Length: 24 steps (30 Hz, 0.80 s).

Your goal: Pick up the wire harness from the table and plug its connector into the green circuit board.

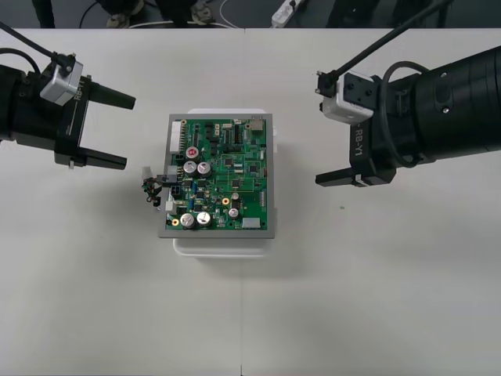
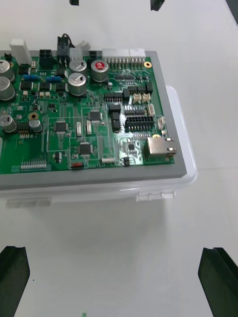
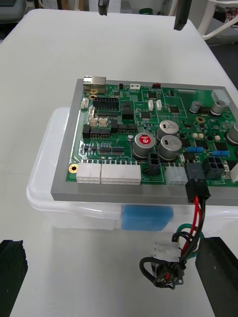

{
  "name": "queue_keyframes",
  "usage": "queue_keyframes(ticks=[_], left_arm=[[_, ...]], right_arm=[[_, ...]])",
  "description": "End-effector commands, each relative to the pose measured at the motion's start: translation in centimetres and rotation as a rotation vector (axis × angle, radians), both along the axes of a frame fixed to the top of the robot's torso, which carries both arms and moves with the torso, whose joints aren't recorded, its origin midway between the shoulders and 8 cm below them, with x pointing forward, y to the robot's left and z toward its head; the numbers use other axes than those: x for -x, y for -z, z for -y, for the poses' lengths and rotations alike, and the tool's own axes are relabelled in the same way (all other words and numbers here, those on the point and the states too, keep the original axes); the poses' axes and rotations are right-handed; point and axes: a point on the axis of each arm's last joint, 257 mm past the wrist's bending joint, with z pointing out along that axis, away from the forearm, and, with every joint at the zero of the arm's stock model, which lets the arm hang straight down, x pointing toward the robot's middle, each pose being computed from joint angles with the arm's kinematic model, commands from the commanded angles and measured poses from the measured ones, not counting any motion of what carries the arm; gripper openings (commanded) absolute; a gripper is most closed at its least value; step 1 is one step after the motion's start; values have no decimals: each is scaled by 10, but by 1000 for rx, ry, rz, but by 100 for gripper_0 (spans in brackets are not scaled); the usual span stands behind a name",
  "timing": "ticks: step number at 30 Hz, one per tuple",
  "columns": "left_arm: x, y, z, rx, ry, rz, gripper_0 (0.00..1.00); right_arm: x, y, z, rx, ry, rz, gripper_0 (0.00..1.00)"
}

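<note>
The green circuit board lies on its white base mid-table. The harness's black plug sits in a connector on the board's left edge. Its red, black and green wires hang down to a small coil on the table beside the base; in the front view that coil is at the board's left edge. My left gripper hovers open just left of the board, its fingertips just short of the harness, not touching it. My right gripper stands open to the right of the board, with nothing between its fingers.
Bare table lies all around the base, with wide room in front and at both sides. The table's far edge and dark floor with cables run along the top of the front view.
</note>
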Motion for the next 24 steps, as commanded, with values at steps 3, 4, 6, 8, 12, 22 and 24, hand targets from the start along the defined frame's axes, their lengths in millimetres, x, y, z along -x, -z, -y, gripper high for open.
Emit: queue_keyframes(ticks=[3, 4, 6, 8, 12, 22, 24], left_arm=[[2, -25, 16, 26, 29, 75, 100], [2, -25, 17, 25, 31, 76, 100], [5, -22, 19, 15, 34, 83, 100], [6, -18, 19, 2, 31, 91, 100], [5, -17, 22, 6, 23, 103, 100], [4, -11, 22, 12, 7, 125, 100], [6, -8, 22, 8, 8, 123, 100]], right_arm=[[1, -5, 34, 42, -23, 113, 100], [1, -6, 35, 42, -22, 118, 100], [3, -4, 41, 50, -24, 135, 100], [4, -6, 43, 48, -18, 146, 100], [8, -5, 46, 36, -18, 146, 100], [17, 1, 60, -7, -22, 132, 100], [19, 1, 61, -12, -27, 131, 100]])
